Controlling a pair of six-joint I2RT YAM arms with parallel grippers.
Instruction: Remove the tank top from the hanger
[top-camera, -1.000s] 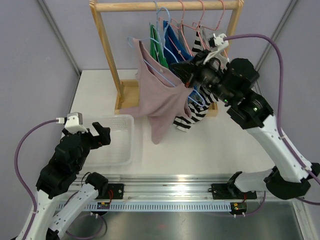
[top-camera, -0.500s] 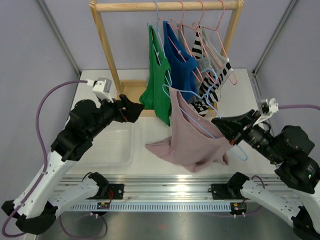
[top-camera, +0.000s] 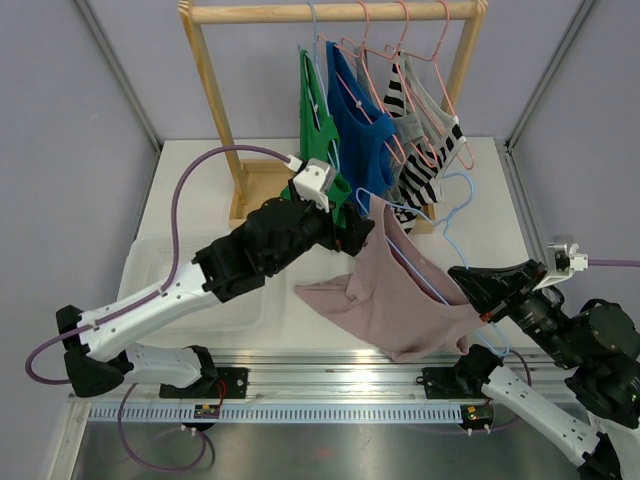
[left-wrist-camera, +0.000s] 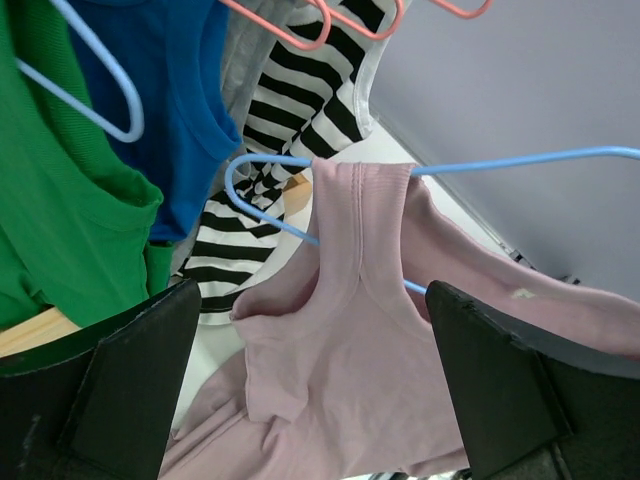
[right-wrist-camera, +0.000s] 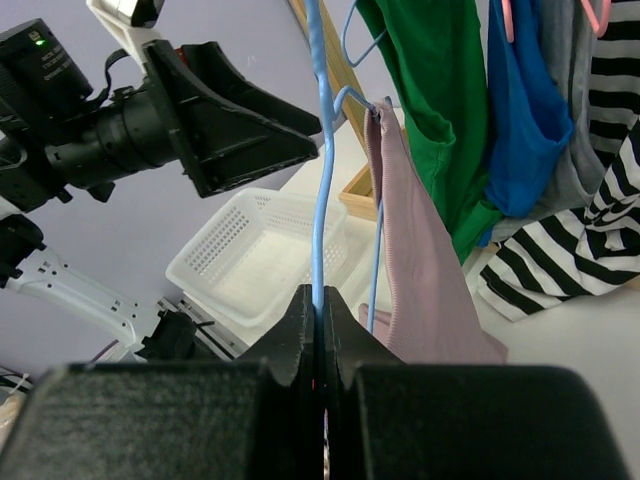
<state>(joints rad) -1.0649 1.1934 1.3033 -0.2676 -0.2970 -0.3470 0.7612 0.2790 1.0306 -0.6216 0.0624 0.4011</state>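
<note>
Currently right gripper (right-wrist-camera: 320, 300) clamped on blue hanger (right-wrist-camera: 321, 150); pink tank top (left-wrist-camera: 340, 340) just ahead of left gripper's (left-wrist-camera: 313, 380) wide-open jaws.

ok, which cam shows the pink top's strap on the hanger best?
Left wrist: the strap is close and centred, looped over the blue hanger, framed by the open left tool. Top external shows the whole top, strap small. Right wrist sees the top edge-on, right tool shut on the hanger.
</note>
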